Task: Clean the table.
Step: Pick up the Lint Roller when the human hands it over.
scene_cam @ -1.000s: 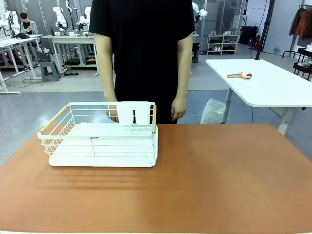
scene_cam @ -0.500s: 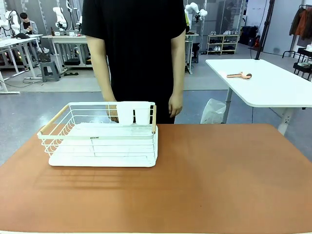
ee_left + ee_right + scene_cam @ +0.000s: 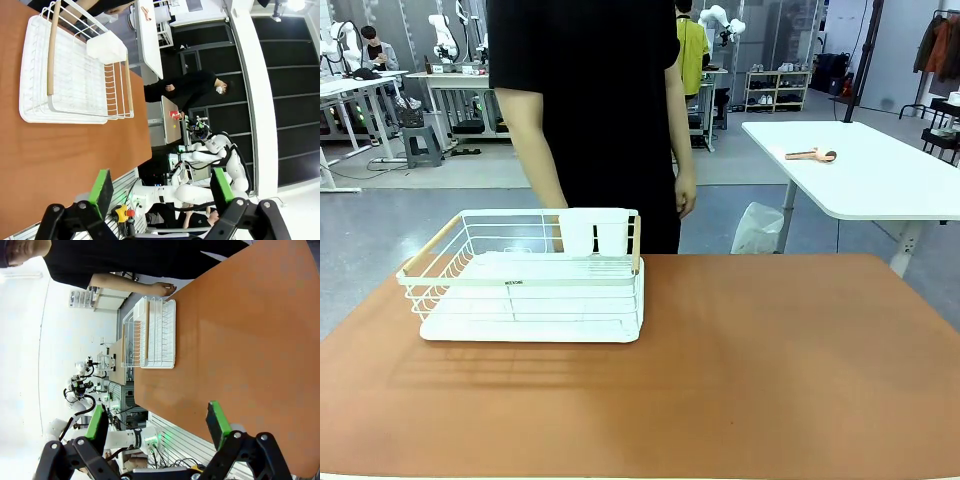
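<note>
1. Step in hand: looks like neither arm has got going on the actual cleaning. The left pincer (image 3: pixel 161 180) and right pincer (image 3: pixel 156 415) both hang above the near side of the big reddish-brown matte tabletop (image 3: pixel 770 360) with rounded corners, well apart from anything on it.
2. Next move, best guess: the only thing sitting on that surface is the white wire dish rack (image 3: pixel 525 280) with pale wooden handles, over on the robot's left half. Clearing it would probably need a grab on a handle or the wire rim. It's wide, so one pincer alone could tip it. No cloth or sponge is anywhere to be seen, so wiping seems off the cards for now.
3. Left pincer: green pads spread wide, nothing between them, touching nothing.
4. Right pincer: same deal, spread as wide as it goes and empty.
5. Further out: the rack has a white cup-like holder (image 3: pixel 595 232) at its far edge and otherwise looks empty.
6. A person in a black T-shirt stands at the far side. One hand (image 3: pixel 162 288) is down right by the rack's far edge, though it's hard to tell if it's touching. The other hand (image 3: pixel 685 195) hangs free.
</note>
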{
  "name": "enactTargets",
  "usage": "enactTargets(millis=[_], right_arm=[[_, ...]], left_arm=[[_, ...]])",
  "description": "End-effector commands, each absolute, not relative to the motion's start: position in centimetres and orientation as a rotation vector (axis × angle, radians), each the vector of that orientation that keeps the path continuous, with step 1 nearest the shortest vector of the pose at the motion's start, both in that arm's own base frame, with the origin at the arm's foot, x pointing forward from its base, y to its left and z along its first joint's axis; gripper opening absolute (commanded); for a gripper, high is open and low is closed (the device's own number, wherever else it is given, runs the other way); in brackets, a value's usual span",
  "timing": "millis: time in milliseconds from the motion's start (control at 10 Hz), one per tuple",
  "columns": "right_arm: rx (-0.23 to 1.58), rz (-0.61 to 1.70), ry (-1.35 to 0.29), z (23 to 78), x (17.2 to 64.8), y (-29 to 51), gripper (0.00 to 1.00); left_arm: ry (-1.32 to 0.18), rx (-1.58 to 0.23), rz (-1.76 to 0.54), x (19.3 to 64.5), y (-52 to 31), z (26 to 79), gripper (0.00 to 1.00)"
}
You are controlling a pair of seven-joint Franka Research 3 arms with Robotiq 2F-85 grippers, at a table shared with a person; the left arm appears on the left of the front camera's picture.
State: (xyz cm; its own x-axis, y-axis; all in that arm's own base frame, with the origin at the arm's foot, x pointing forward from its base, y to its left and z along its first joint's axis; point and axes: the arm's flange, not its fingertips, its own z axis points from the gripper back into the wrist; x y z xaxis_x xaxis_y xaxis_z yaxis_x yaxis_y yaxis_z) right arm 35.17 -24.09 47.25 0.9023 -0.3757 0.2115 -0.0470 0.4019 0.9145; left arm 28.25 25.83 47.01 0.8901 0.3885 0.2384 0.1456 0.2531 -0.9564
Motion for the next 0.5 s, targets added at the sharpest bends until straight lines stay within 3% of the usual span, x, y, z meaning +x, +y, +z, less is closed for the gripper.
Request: enactTargets(millis=[0, 400], right_arm=[[1.162, -0.205, -0.429, 47.56, 35.09, -23.99, 1.0], [1.162, -0.205, -0.429, 47.56, 35.09, -23.99, 1.0]], left_arm=[[-0.487, -1.327, 0.151, 27.98, 26.05, 47.02, 1.0], [-0.487, -1.327, 0.151, 27.98, 26.05, 47.02, 1.0]])
